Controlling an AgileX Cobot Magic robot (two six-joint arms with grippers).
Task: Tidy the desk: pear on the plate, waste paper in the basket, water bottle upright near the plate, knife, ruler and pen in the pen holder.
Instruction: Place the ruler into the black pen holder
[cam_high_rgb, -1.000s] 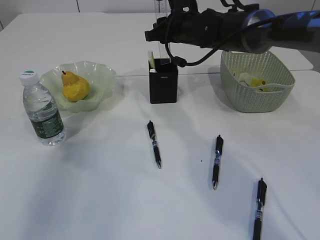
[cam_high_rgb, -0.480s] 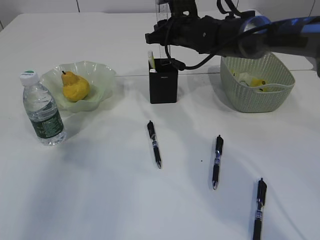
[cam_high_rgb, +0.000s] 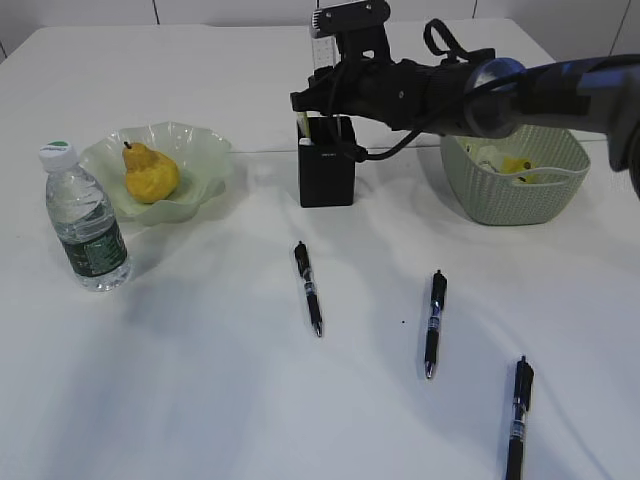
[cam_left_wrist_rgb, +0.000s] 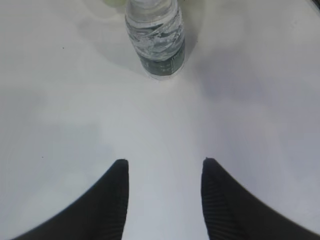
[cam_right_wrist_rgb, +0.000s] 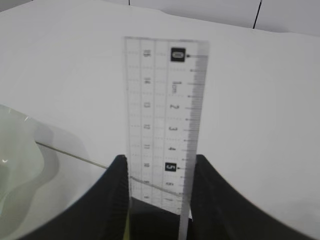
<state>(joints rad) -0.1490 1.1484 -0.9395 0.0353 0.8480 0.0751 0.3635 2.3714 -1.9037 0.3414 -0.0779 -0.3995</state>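
The right tool (cam_right_wrist_rgb: 157, 192) pinches the ruler (cam_right_wrist_rgb: 165, 120) between its two dark fingers (cam_right_wrist_rgb: 117, 200); the clear strip stands upright, its printed marks facing the wrist camera, its lower end going down between the fingers toward the dark pen holder at the bottom edge of that view; in the exterior view the right arm reaches in from the upper right, its tool (cam_high_rgb: 322, 100) directly above the pen holder (cam_high_rgb: 327, 165), which sits at upper centre of the frame on the tabletop (cam_high_rgb: 200, 380); whether the ruler's lower end is already inside the holder cannot be told.

The left tool (cam_left_wrist_rgb: 165, 167) stands spread, nothing between its fingers, over bare tabletop; the water bottle (cam_left_wrist_rgb: 155, 40) is upright ahead of it at the top of that view; in the exterior view the water bottle (cam_high_rgb: 84, 218) stands at the left edge, just beside the plate (cam_high_rgb: 195, 160); the pear (cam_high_rgb: 150, 173) lies on the plate, stem up.

The basket (cam_high_rgb: 515, 175) sits at the upper right, holding pale and yellow scraps (cam_high_rgb: 505, 160); three black pens lie on the tabletop, well apart: one (cam_high_rgb: 308, 287) below the pen holder, one (cam_high_rgb: 434, 322) right of centre, one (cam_high_rgb: 517, 417) at the lower right.
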